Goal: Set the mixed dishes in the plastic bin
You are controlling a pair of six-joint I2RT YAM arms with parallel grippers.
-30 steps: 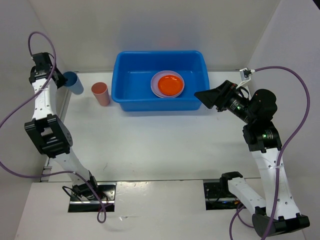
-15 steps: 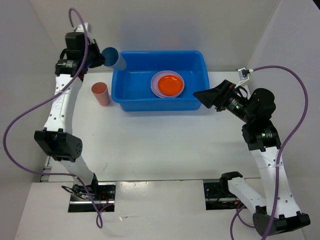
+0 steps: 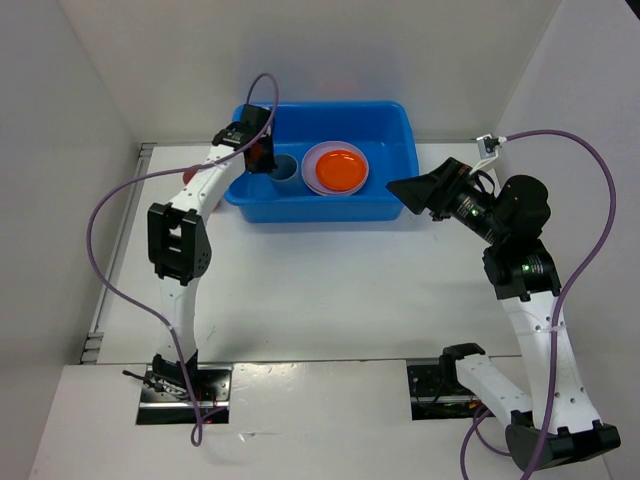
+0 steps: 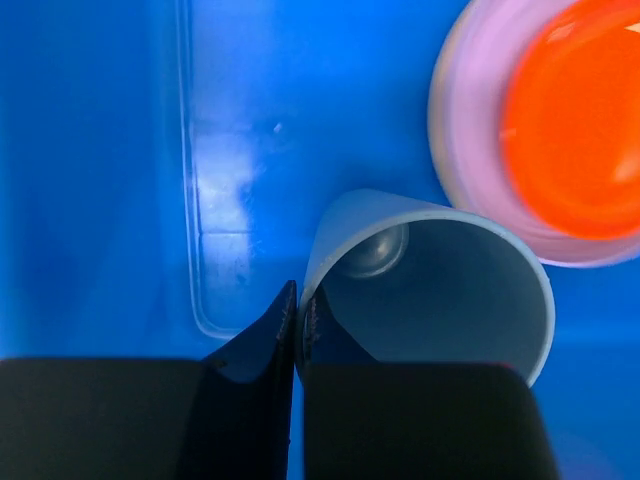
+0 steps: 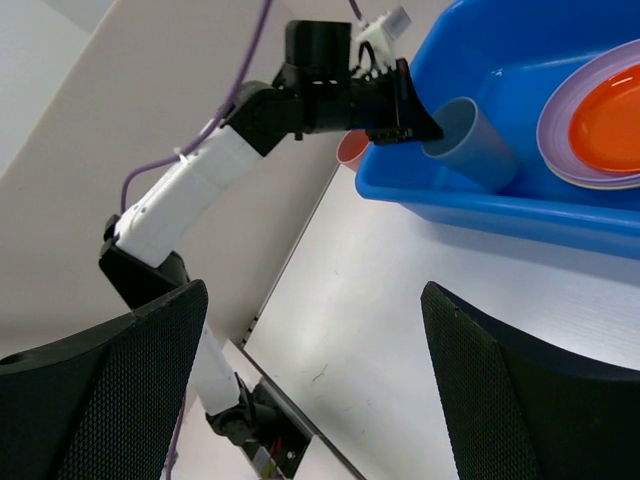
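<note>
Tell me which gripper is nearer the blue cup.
Left. The left gripper pinches the blue cup inside the bin; the right gripper sits open off the bin's right end.

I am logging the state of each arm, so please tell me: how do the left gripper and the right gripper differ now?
The left gripper is shut on the rim of the blue cup; the right gripper is open and holds nothing. The left gripper is over the inside of the blue bin; the right gripper is outside it, near its right end. Both are black.
</note>
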